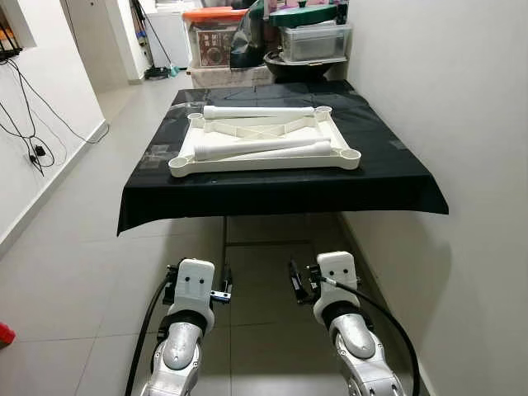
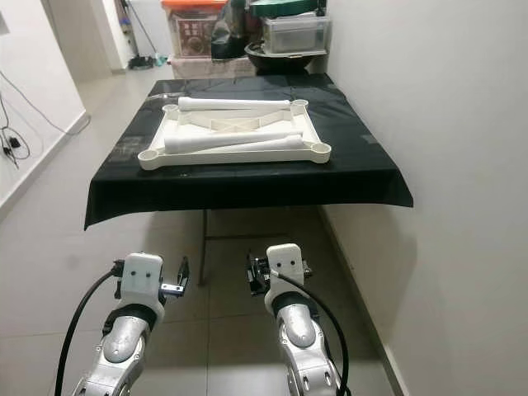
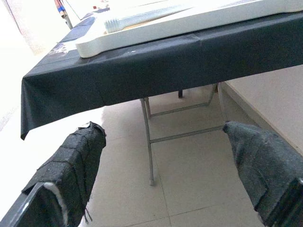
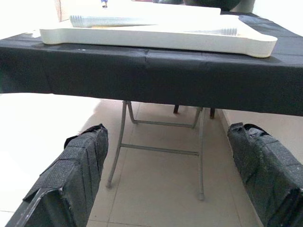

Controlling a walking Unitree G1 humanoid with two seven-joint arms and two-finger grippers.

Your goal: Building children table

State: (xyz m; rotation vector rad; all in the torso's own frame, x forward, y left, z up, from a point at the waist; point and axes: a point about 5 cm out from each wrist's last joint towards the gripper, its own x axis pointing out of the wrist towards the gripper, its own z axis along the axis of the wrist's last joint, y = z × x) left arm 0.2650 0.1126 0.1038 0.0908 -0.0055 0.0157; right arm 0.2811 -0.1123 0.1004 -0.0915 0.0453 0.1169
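Observation:
A white children's table top (image 1: 264, 162) lies upside down on a folding table under a black cloth (image 1: 272, 194). Several white table legs rest on it: one along the far side (image 1: 257, 111), the others side by side nearer me (image 1: 256, 148). Both grippers hang in front of the table, slightly above the level of its front edge and apart from it. My left gripper (image 3: 163, 127) is open with nothing between its padded fingers (image 3: 75, 165). My right gripper (image 4: 166, 128) is open too and also holds nothing.
A plain wall runs close along the table's right side. Storage boxes (image 1: 214, 37) and a clear bin (image 1: 318, 41) are stacked past the far end. Cables (image 1: 33, 148) hang on the left wall. Metal table legs (image 4: 118, 146) stand on tiled floor (image 1: 66, 247), which is open on the left.

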